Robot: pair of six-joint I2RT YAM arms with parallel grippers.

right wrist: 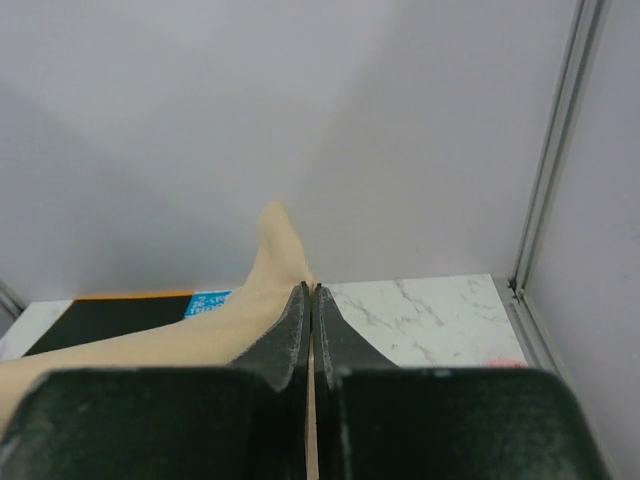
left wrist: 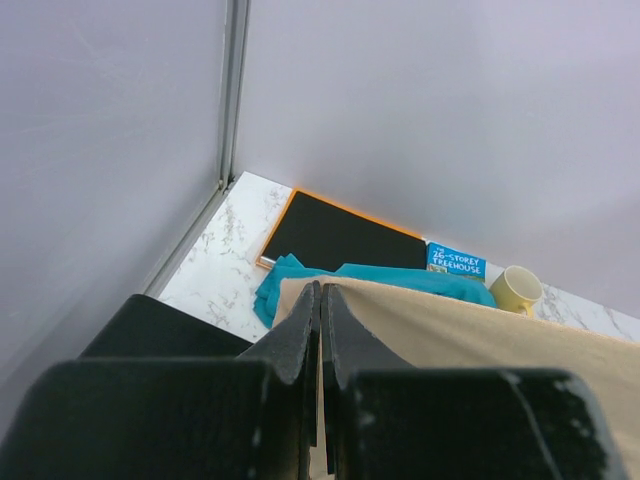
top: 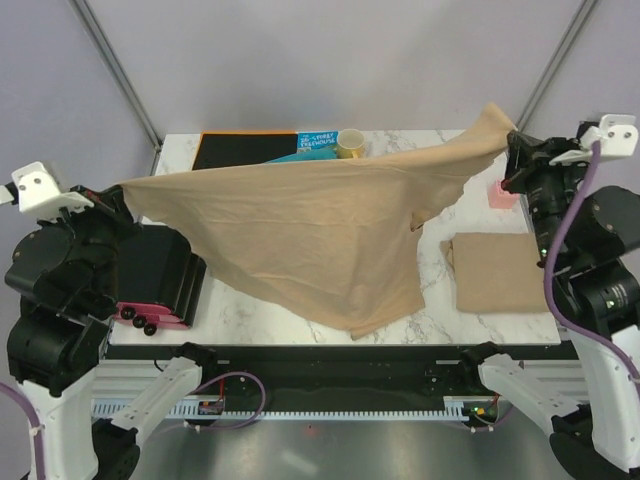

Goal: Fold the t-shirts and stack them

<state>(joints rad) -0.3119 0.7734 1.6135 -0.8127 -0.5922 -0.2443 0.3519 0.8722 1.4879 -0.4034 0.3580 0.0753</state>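
I am working over the marble counter (top: 260, 315), and the biggest thing on it is the tan t-shirt (top: 300, 230) I am stretching between my two arms. It is hanging in the air across most of the counter's width, with its top edge running from the left edge up to the far right corner and its lowest point drooping to the near edge. A folded t-shirt (top: 500, 270) is lying flat by the right edge, toward the near right corner, well apart from the hanging one. Along the far edge a black board (left wrist: 340, 235) is lying, with a teal garment (left wrist: 400, 278) bunched against it, then a book (left wrist: 455, 262) and a yellow mug (left wrist: 517, 288).

My left fingers (left wrist: 305, 320) are pinching together on one corner of the tan t-shirt, and my right fingers (right wrist: 298, 320) are clamping together on the opposite raised corner.

I am judging this as the spreading step, before any fold. The next move is calling for lowering both corners evenly so the cloth is settling flat, without bunching, short of the folded one.
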